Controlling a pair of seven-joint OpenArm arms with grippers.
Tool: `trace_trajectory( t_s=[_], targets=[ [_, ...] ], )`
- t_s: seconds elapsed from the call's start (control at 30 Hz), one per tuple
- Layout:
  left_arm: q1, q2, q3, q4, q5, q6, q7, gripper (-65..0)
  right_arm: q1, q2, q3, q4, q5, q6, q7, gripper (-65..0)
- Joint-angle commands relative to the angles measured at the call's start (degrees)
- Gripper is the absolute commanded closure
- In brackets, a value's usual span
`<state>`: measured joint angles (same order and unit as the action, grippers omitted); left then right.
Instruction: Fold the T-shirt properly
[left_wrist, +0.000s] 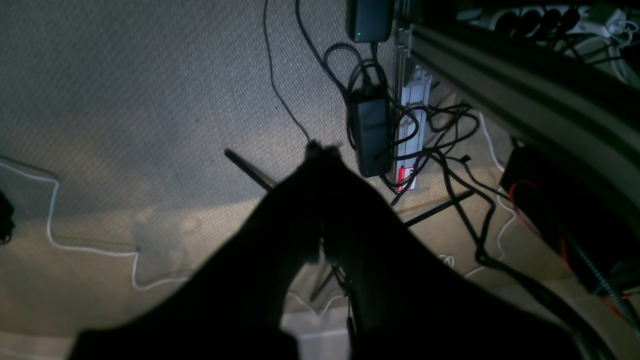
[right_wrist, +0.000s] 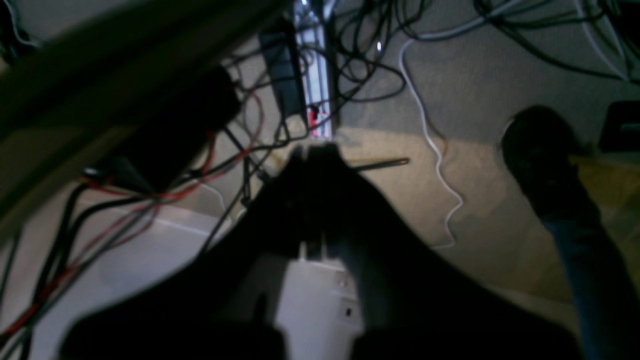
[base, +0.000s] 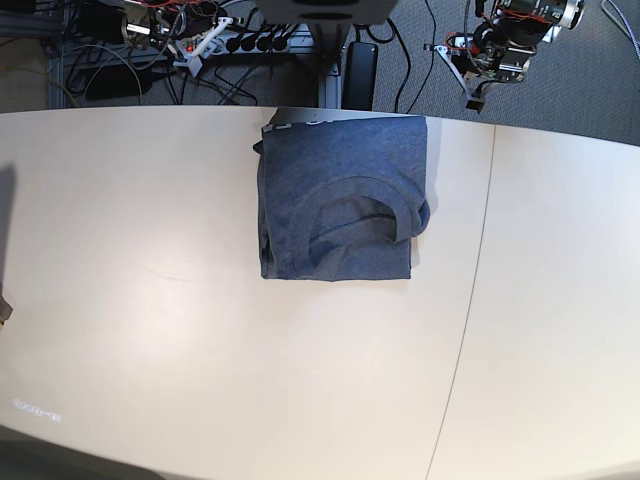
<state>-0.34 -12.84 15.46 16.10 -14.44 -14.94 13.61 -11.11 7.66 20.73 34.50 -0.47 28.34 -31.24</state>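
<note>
A: The heathered slate-blue short-sleeved cotton T-shirt (base: 340, 195) lies as a compact folded rectangle on the pale beige bench (base: 150, 300), its far edge at the bench's far rim, its ribbed round collar (base: 365, 205) showing on top. It looks essentially folded to me.

B: And the arms?

A: Both are beyond the far rim, well apart from the shirt. The left gripper (left_wrist: 320, 150) hangs over the grey carpet (left_wrist: 125, 75) and a tangle of black cables (left_wrist: 450, 150); its fingers appear as a dark silhouette pressed together at the tips, grasping nothing. The right gripper (right_wrist: 315, 150) shows the same: tips meeting, empty, over more cables and a white cord (right_wrist: 435, 150).

B: So what could still go wrong?

A: Judging from this, mainly a needless return. The shirt's far edge sits right at the bench rim, with a lighter strip (base: 295, 124) peeking out there, so any arm sweeping in low over that rim could catch the edge and drag the fold open or pull it off the bench. The right side of the collar bulges slightly, so a nudge there could loosen the layers.

B: And the cables?

A: An arm swinging low near them could snag.
</note>
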Motion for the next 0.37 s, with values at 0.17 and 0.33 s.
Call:
trace_trajectory(
  t_s=[0.17, 0.33],
  targets=[
    [0.24, 1.79, -0.07, 0.46, -0.07, 0.57, -0.55, 0.0, -0.52, 1.03, 0.13, -2.58, 0.46, -4.15, 1.25, 0.0],
    [0.52, 2.82, -0.07, 0.44, 0.50, 0.37, -0.52, 0.0, -0.98, 0.39, 0.15, -2.47, 4.22, -4.13, 1.01, 0.0]
  ],
)
